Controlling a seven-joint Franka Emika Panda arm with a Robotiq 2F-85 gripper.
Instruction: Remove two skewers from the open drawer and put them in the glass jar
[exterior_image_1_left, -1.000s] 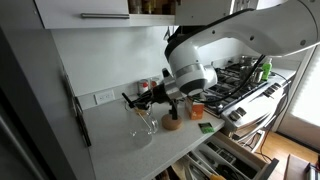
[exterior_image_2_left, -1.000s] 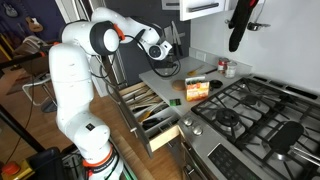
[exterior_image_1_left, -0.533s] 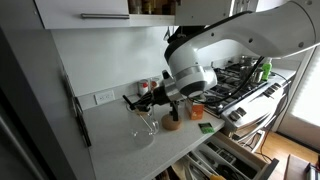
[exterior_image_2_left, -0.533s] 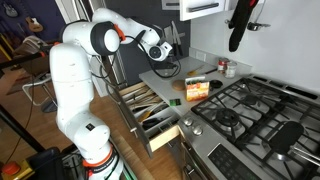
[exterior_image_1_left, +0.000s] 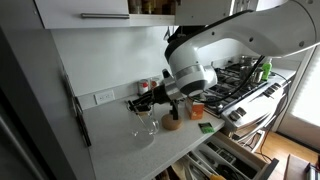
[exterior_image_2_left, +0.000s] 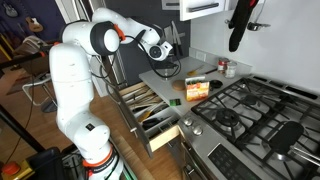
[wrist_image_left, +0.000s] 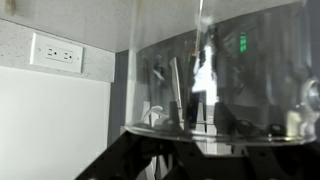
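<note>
At frame centre, my gripper hangs just above the jar. Glass fills the wrist view; the jaws are partly open and still opening.

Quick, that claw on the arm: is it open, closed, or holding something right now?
End effector: partly open. It is dark and small beside the glass jar, and its jaws are still opening.
</note>
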